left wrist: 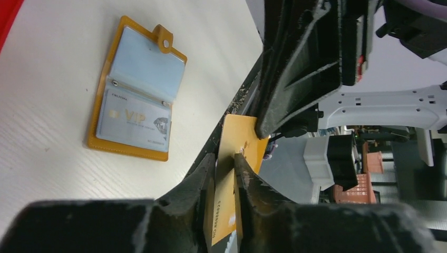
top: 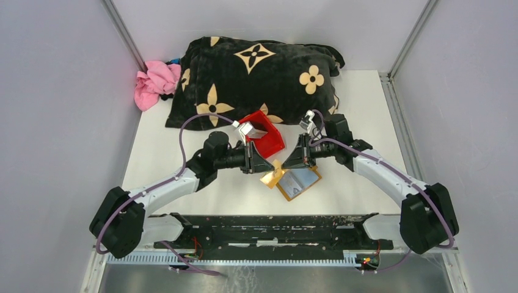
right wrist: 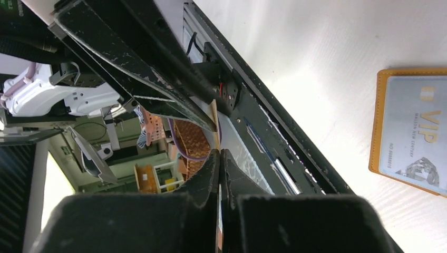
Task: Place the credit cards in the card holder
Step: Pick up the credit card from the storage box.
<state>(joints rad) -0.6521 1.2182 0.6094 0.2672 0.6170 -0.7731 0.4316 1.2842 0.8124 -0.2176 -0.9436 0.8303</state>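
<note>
A gold card (left wrist: 237,134) is held up in the air over the white desk (top: 366,116), between the two arms. The left fingers (left wrist: 203,182) are closed on one end of it, with only a thin gap for the card. The right fingers (right wrist: 208,168) are pressed tight together, and their tips are seen at the card's other end, so the card looks pinched from both sides.

The card holder (left wrist: 99,105) is laid open and flat on the desk, just beside the gold card and near the right arm. A silver card (left wrist: 136,122) with "VIP" on it is tucked inside one of its clear pockets.

A red bin (top: 272,141) is seen just behind the fingers. A black blanket (top: 256,73) with tan flowers is spread at the far end of the desk, and a pink cloth (top: 156,82) is bunched up at its left side.
</note>
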